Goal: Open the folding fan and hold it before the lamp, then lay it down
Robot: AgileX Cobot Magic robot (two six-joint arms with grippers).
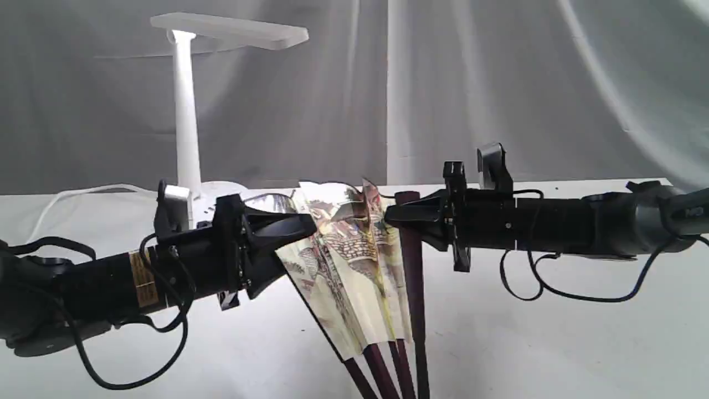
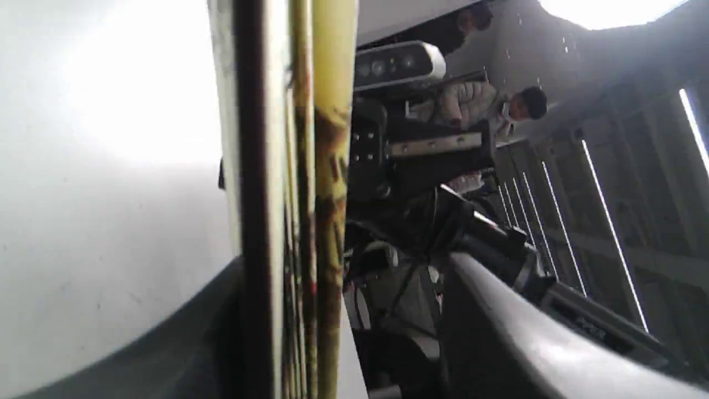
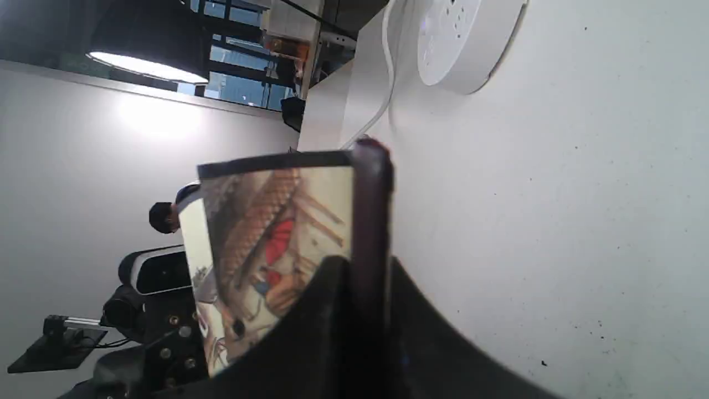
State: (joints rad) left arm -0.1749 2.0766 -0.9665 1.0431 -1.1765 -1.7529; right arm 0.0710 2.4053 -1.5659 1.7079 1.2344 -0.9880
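While the right gripper [image 1: 391, 214] pinches the top of the outer guard, I read the cream pleated paper folding fan [image 1: 354, 260] with dark maroon wooden ribs as only partly spread. It makes a narrow wedge, not a full arc. In the right wrist view that guard sits squeezed between both dark fingers, with a painted pleat [image 3: 277, 221] fanning off beside it, so that grip looks firm.

The left gripper [image 1: 307, 226] is on the opposite edge of the fan. In its wrist view the folded pleats [image 2: 310, 221] run edge-on between the jaws. One finger [image 2: 183, 327] lies against the black-edged side, while the other [image 2: 498, 321] shows a gap, so I call those jaws parted around the stack rather than clamped.

The fan hangs off the white table [image 1: 554, 332], over its middle and toward the near edge. The ribs run out of the bottom of the exterior view, so the pivot is hidden from me.

The white plastic desk lamp [image 1: 185, 111], with its flat head and slim stem, stands toward the far left corner. Its round base [image 3: 465, 39] and white cord [image 3: 388, 83] show in the right wrist view. The fan sits nearer me and to the right of that base, below the head.

My judgement is that the opening step is underway and not finished. What is left is widening the spread, presenting it before the lamp, and laying it down.
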